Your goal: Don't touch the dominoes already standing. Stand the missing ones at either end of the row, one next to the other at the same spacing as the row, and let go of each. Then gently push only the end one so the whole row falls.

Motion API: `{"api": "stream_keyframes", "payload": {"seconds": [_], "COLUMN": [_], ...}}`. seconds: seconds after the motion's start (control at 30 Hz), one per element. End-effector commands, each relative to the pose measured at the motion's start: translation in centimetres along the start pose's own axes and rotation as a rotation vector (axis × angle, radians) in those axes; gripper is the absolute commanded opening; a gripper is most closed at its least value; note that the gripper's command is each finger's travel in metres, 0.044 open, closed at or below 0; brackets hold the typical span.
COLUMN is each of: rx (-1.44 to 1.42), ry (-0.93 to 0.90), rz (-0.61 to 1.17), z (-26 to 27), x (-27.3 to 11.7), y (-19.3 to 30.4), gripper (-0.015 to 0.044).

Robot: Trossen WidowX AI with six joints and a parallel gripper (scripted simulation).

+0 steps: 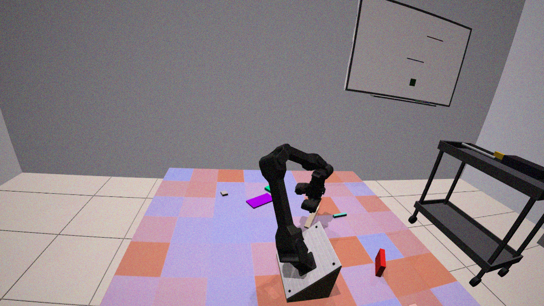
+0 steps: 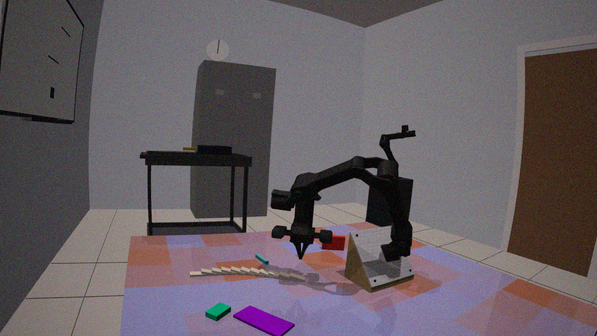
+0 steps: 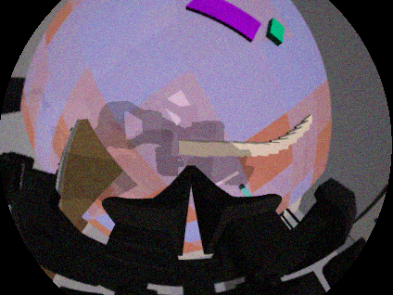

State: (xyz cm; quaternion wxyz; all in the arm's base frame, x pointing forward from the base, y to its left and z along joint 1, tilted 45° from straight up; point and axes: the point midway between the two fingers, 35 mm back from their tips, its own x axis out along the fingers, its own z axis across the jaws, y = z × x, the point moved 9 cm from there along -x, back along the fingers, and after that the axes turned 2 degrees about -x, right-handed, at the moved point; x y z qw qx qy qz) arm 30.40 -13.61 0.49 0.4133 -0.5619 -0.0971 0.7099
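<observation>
The pale dominoes (image 1: 311, 221) (image 2: 297, 277) (image 3: 266, 148) lie toppled in one slightly curved line, each leaning flat over its neighbour, away from the arm's base. None of the row stands upright. My gripper (image 2: 300, 257) (image 3: 191, 169) is shut and empty, its tips together above the table near the base-side end of the line, not touching the dominoes. In the top view the arm hides its fingertips and part of the line.
A teal bar (image 1: 340, 215) (image 2: 261, 259) (image 3: 245, 190) lies beside the line. A purple slab (image 1: 259, 200) (image 2: 263, 320) (image 3: 226, 18) and green block (image 2: 217, 311) (image 3: 276, 32) lie on the other side. A red block (image 1: 380, 262) (image 2: 333, 242) stands near the wedge base. A small pale block (image 1: 224, 193) lies farther off.
</observation>
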Motion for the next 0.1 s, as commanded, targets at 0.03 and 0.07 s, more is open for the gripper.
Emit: {"api": "stream_keyframes", "payload": {"seconds": [0.03,0.07], "rx": [-0.003,-0.003], "ry": [-0.002,-0.002], "rz": [0.004,0.004], "z": [0.0,0.0], "x": [0.0,0.0], "y": [0.02,0.02], "gripper": [0.0,0.0]}}
